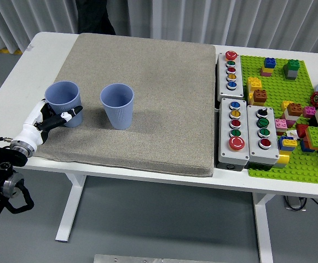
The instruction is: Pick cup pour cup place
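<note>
From my remote seat I look down on a white desk (16, 71) standing on white legs (71, 211) over a smooth grey floor (164, 219). Pale vertical slats or curtain folds (219, 19) run along the far side. At the far left, a strip of yellow marking (3, 50) shows on the floor. A black cable (298, 204) hangs under the desk's near right corner. The light is even and soft, with only faint shadows.

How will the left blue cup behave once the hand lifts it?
The left blue cup looks thin-walled, so probably light and liable to flex under the left hand gripping its side. It is tall and tapers to a narrow base, so a sideways nudge might tip it on the soft mat.
</note>
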Controlling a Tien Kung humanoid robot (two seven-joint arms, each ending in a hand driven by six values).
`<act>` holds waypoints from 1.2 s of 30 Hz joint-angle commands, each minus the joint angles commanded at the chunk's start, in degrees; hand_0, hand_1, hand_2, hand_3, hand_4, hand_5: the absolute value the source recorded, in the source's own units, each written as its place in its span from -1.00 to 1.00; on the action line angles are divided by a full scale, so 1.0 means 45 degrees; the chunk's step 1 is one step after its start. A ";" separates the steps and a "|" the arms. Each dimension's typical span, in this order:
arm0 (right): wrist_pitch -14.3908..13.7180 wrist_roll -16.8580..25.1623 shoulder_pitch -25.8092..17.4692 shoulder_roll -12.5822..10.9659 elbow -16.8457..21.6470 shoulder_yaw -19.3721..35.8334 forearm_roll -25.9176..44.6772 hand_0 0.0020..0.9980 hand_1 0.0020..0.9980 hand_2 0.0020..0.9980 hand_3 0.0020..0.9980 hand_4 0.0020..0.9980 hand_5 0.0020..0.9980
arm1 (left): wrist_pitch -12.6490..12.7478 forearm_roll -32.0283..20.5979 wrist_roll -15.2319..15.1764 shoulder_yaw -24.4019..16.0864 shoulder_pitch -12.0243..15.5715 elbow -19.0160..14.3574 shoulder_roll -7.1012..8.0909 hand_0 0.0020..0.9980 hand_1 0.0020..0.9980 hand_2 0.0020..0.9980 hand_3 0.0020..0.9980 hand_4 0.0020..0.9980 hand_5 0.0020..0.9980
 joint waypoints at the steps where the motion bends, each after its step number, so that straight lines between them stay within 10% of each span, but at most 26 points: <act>1: 0.0004 -0.0002 0.0006 -0.0001 0.0000 0.0005 -0.0008 0.44 0.37 0.45 0.39 -0.38 -0.36 | 0.0042 -0.0010 -0.0006 0.0023 -0.0020 0.0006 -0.0023 0.67 0.61 0.92 0.96 0.79 -0.57; 18: 0.0018 -0.0012 0.0089 -0.0010 0.0000 0.0007 0.0015 0.44 0.37 0.45 0.39 -0.38 -0.36 | 0.1430 0.0045 -0.0112 0.0535 -0.0026 -0.0148 -0.0180 0.39 0.21 0.28 0.19 0.65 -0.65; 36: 0.0028 -0.0038 0.0106 -0.0020 0.0000 0.0005 -0.0021 0.44 0.37 0.45 0.39 -0.38 -0.38 | 0.1807 0.0415 -0.0162 0.0513 0.0156 -0.0678 -0.0259 0.28 0.17 0.23 0.17 0.59 -0.66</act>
